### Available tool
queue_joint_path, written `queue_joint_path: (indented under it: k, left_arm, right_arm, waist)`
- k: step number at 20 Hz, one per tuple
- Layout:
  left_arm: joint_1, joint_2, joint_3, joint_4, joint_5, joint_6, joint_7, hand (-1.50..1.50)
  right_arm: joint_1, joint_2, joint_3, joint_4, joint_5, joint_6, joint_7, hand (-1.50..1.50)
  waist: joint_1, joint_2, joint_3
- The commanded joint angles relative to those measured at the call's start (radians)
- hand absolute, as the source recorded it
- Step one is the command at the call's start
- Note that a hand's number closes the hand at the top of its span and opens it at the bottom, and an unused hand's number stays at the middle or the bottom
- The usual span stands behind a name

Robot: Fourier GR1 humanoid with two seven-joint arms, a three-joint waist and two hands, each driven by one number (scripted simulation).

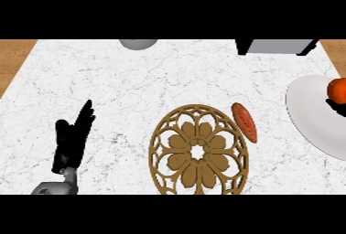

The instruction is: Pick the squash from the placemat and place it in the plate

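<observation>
Smooth orange squash (338, 88) sits over the round white plate (307, 116), with the right hand (336, 108) curled under it (mostly cropped). Left hand (73, 137) rests open, fingers straight, above the marbled worktop (135, 82).

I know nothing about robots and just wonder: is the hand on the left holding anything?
No, the left hand is open with straight fingers and nothing in it, out to the left of the placemat.

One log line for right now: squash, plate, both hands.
squash: over plate, resting or held unclear | right hand: beside squash, mostly out of view | left hand: open, resting at left | placemat: without squash
</observation>
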Motion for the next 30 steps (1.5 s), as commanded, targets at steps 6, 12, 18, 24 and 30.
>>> queue_joint_path:
  k: [6, 12, 18, 24, 30]
  left_arm:
    - [-0.024, -0.008, -0.005, 0.009, 0.0, -0.021, 0.004, 0.0]
    - [-0.017, -0.052, -0.013, 0.071, -0.024, 0.018, -0.051, 0.0]
    - [-0.02, -0.029, -0.012, 0.001, -0.032, 0.012, 0.01, 0.0]
    - [0.021, -0.009, 0.003, 0.0, -0.007, -0.021, -0.02, 0.0]
    - [-0.026, -0.006, 0.02, -0.003, -0.008, -0.008, 0.015, 0.0]
  right_arm:
    - [-0.114, -0.06, 0.037, 0.431, 0.061, 0.021, -0.144, 1.5]
    - [-0.192, -0.133, 0.071, 0.616, 0.094, 0.195, -0.164, -1.5]
    - [-0.184, -0.151, 0.01, 0.684, 0.019, 0.198, -0.448, -1.5]
    - [-0.243, -0.152, -0.219, 0.719, -0.241, 0.376, -0.542, -1.5]
    - [-0.225, -0.267, -0.301, 0.817, -0.329, 0.557, -0.554, -1.5]
  waist:
    - [0.011, 0.005, 0.001]
    - [0.014, 0.008, 0.001]
    - [0.009, 0.005, 0.002]
    - [0.002, 0.0, 0.004]
    - [0.011, 0.009, 0.004]
